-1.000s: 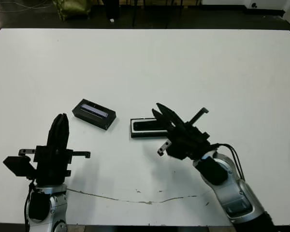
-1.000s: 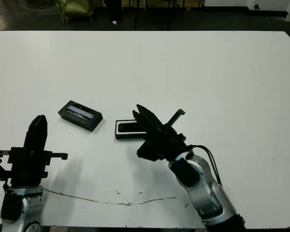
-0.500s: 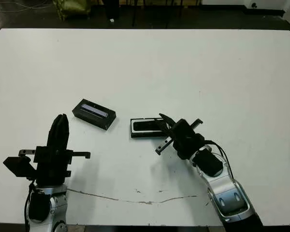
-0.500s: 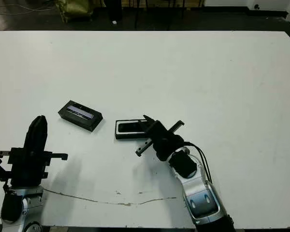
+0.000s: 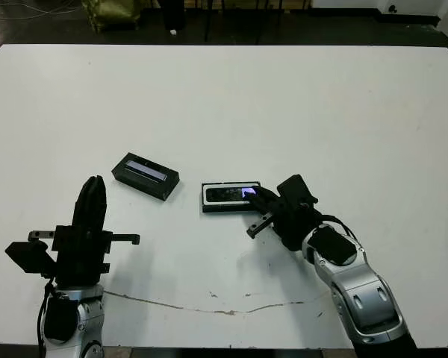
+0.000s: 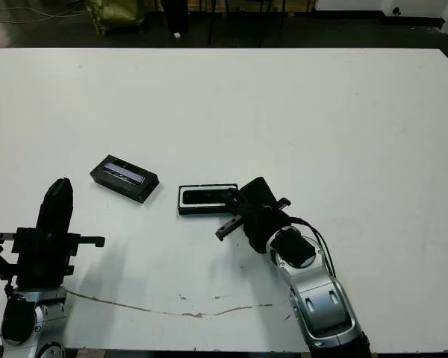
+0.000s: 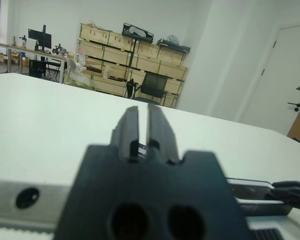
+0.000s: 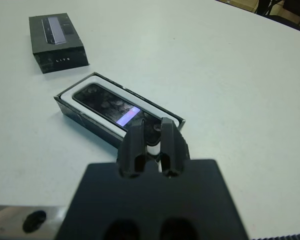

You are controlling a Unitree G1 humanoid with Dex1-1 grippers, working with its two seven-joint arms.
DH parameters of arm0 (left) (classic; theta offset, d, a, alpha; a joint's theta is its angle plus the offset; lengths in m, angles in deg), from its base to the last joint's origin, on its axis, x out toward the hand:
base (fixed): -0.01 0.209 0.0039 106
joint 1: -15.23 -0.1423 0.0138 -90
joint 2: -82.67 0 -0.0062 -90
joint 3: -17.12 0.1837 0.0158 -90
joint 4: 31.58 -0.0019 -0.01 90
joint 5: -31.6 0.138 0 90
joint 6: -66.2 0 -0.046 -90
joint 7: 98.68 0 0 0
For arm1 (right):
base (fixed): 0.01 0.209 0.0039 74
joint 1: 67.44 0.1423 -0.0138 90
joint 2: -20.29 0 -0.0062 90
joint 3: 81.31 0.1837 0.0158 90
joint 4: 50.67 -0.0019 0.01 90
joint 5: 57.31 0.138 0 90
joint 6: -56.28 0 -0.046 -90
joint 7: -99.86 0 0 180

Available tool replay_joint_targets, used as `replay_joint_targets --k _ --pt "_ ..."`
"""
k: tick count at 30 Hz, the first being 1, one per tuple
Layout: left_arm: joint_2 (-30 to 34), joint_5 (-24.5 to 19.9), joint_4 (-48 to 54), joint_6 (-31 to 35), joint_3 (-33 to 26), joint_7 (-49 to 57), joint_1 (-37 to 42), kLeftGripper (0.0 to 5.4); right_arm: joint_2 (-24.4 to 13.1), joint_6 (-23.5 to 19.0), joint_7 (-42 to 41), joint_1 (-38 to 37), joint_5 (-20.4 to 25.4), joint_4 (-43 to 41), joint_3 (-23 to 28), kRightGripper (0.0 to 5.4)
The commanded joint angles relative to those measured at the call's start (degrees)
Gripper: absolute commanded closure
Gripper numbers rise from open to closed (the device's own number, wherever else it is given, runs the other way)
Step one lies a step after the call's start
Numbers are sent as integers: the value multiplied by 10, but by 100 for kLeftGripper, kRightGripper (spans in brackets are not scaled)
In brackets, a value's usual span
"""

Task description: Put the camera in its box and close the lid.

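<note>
the right claw (image 8: 152, 136), fingers pressed together, hovers at the near end of the slim black bar-shaped camera (image 8: 112, 106), which lies inside the shallow white-lined black box (image 8: 80, 114) on the white surface (image 5: 343, 112). the black block-like lid (image 5: 145, 175) sits nearby, apart. the left claw (image 7: 139, 129), fingers nearly together, points upward.

Mid-frame on my table (image 5: 343, 112), the camera (image 5: 228, 195) lies in the box (image 5: 207, 198); the lid (image 5: 145, 176) sits to its left.
</note>
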Motion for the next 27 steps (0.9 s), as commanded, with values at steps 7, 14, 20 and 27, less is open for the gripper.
replay_joint_targets --k 7,14,20,27 --pt "3 -5 -8 5 -2 0 -7 540 13 14 9 -44 84 -61 83 537" --pt "5 -4 -8 6 -2 0 -6 540 17 96 9 -84 166 -119 164 537" --pt "6 -6 -9 8 -2 -1 -5 540 -2 125 0 -123 223 -151 216 537" --pt "25 13 -10 -4 -15 -4 13 540 -4 129 25 -159 257 -139 256 537"
